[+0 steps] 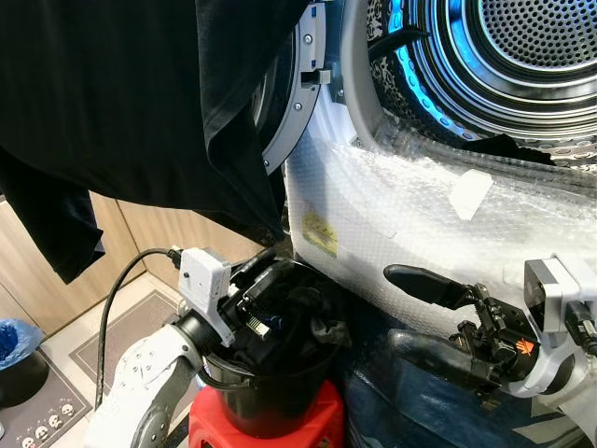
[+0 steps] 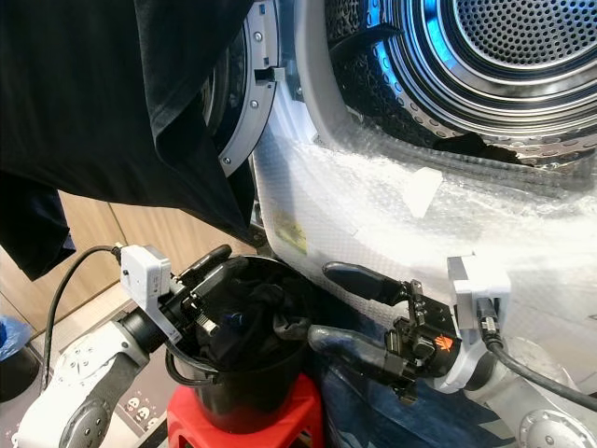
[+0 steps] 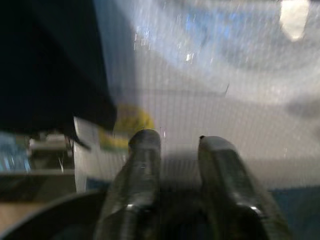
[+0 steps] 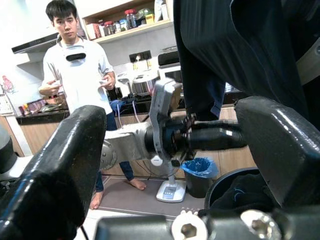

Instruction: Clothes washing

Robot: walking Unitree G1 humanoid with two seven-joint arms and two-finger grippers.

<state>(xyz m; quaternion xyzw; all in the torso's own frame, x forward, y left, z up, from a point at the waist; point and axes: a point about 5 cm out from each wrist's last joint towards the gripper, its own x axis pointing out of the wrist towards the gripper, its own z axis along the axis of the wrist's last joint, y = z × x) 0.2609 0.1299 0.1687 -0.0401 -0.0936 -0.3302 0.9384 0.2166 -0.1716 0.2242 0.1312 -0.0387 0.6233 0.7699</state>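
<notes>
While the left gripper, jaws nearly closed on nothing, is held level above the black bucket of dark clothes, the right gripper waits wide open just beside it, under the drum, so loading looks barely begun.

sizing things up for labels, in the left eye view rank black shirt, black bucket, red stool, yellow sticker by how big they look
1. black shirt, though it hangs nearest the camera
2. black bucket
3. red stool, partly hidden by the bucket
4. yellow sticker
</notes>
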